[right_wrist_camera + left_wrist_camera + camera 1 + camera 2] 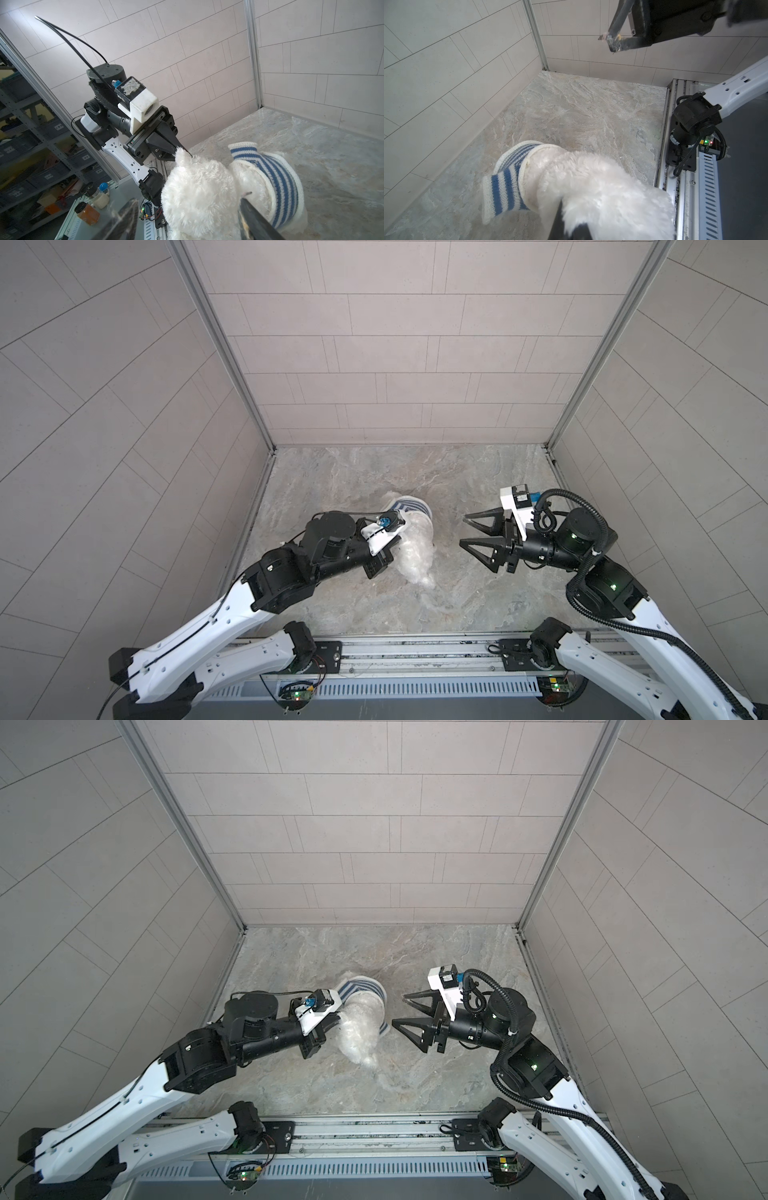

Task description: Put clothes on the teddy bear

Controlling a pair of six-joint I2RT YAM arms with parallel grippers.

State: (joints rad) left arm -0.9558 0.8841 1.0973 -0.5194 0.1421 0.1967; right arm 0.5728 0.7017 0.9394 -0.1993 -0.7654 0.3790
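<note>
The teddy bear [415, 560] [359, 1036] is fluffy and white, with a blue-and-white striped shirt [409, 506] [363, 988] around its body at the far end. My left gripper [395, 549] [332, 1025] is shut on the fur at the bear's head. In the right wrist view this left gripper [182, 150] pinches an ear of the bear [197, 191]. In the left wrist view the fur of the bear [602, 187] covers my left fingers [560, 224], beside the shirt [504, 187]. My right gripper [463, 531] [398, 1009] [190, 198] stands open, just right of the bear, holding nothing.
The marbled table top [374, 605] is walled by tiled panels at the back and both sides. An aluminium rail [415, 651] with the arm bases runs along the front edge. Shelves with bins and jars [89, 212] stand outside the cell.
</note>
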